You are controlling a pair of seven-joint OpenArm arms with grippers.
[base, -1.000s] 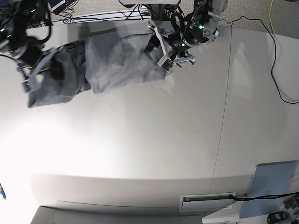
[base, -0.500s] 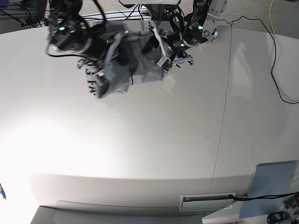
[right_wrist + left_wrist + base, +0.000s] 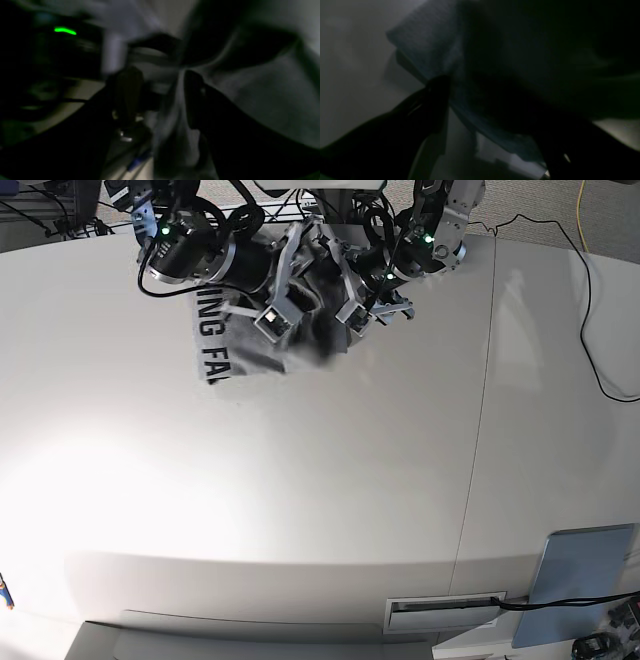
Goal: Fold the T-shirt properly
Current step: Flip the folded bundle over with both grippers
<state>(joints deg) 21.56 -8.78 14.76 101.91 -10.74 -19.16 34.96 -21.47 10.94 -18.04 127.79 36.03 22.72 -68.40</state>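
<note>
Your table (image 3: 330, 500) is a broad pale surface, bare and glare-lit across the near half, with a grey-blue panel (image 3: 578, 580) at its near right corner. At the far edge the T-shirt (image 3: 240, 345) lies bunched, black capitals showing on the flap spread leftward. The right gripper (image 3: 280, 315) reaches over it from the left; in its wrist view its fingers (image 3: 195, 100) are opening, a grey fold between them. The left gripper (image 3: 365, 308) sits close beside, at the cloth's right edge; its view is too dark, so you cannot tell whether it grips.
</note>
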